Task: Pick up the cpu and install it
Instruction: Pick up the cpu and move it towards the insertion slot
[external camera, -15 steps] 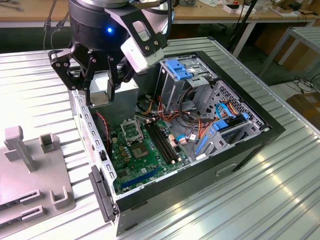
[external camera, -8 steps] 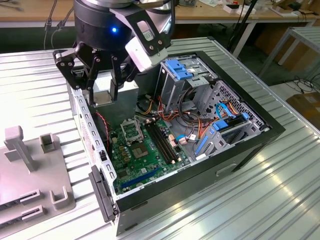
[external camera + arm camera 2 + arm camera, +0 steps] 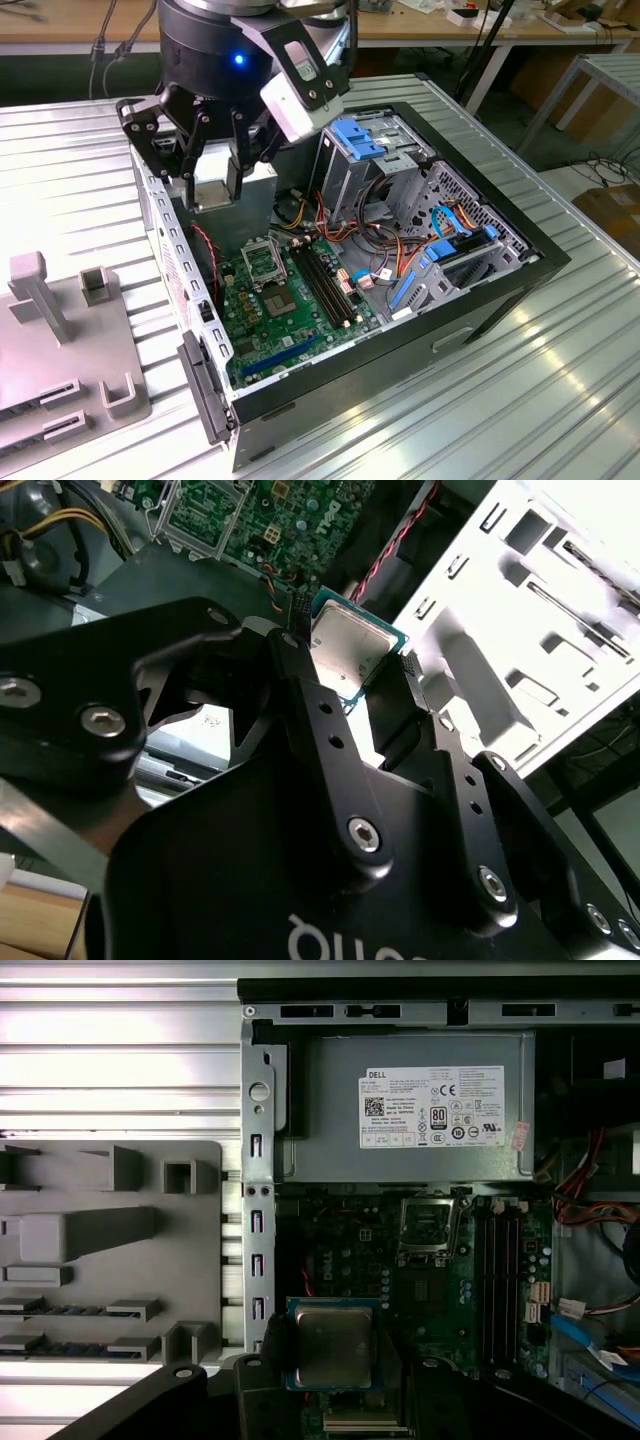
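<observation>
1. The cpu point(image 3: 333, 1345): silver-grey top, green edges.
2. The hand point(image 3: 350, 670): black.
3. The circuit board point(image 3: 290, 325): green.
4. The worktop point(image 3: 480, 400): silver, ribbed stripes.
5. The power supply point(image 3: 330, 1100): grey, white label.

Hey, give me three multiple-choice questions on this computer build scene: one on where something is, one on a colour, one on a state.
1. Where is the cpu? A in the socket; B held in the gripper; C on the grey tray.
2. What colour is the light above the gripper? A red; B green; C blue.
3. The computer case is: A open; B closed; C cloth-covered.
Answers: B, the fingers clamp its edges in the second wrist view; C, it glows blue; A, the motherboard lies exposed.
</observation>
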